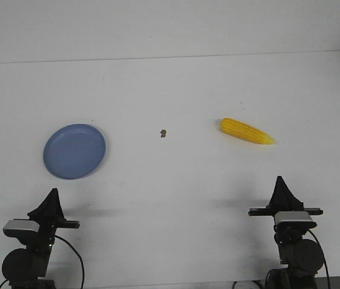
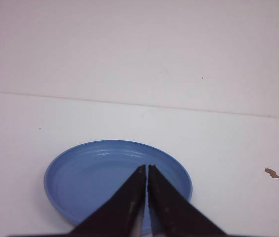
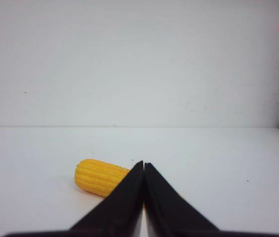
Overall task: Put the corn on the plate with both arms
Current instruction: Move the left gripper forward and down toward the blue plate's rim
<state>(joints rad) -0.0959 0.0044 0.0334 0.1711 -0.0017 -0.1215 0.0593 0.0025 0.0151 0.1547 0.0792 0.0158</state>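
While nothing was grasped yet, both grippers, left (image 1: 52, 194) and right (image 1: 280, 181), sat closed and empty; corn (image 1: 246, 131) lay well apart from plate (image 1: 74, 151). Next: right reaches, opens.

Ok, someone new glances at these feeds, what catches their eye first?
The bright yellow corn lying on the white table, ahead of the right gripper. Then the empty blue plate ahead of the left gripper. Both grippers are shut, and a small brown speck lies between plate and corn.

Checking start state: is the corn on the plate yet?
No, the corn lies on the bare table, far right of the plate.
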